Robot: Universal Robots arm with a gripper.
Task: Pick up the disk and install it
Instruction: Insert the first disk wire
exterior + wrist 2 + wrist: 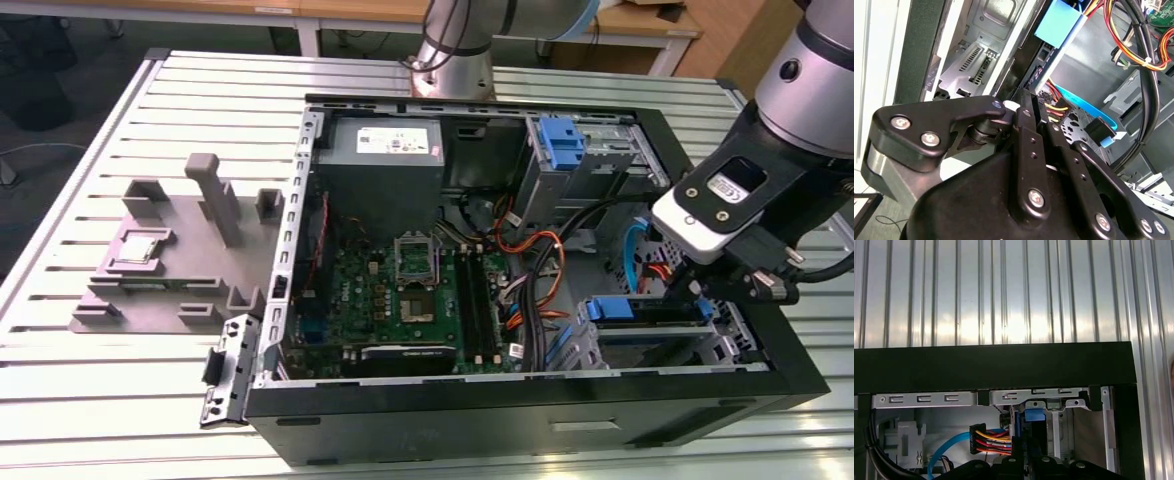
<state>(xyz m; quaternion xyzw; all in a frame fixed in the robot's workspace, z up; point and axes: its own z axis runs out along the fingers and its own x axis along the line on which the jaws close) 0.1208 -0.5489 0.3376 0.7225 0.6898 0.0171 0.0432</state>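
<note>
In the exterior view the disk (647, 310) stands on edge in the drive cage at the near right corner of the open computer case (534, 415), its blue bracket facing up. My gripper (697, 292) hangs over the bracket's right end, its black fingers closed on the disk. In the first wrist view the blue bracket tab (1033, 416) sits just beyond my gripper (1029, 457), close under the case's black wall (994, 367). The second wrist view looks along the black fingers (1024, 125) into the bay; the drive's metal body is hidden.
A bundle of red, yellow and orange cables (989, 437) with a black plug lies right beside the bay. A second blue caddy (561, 140) sits at the case's far right, the grey power supply (380, 150) at the far left. A grey fixture (174, 250) stands on the slatted table (134, 400).
</note>
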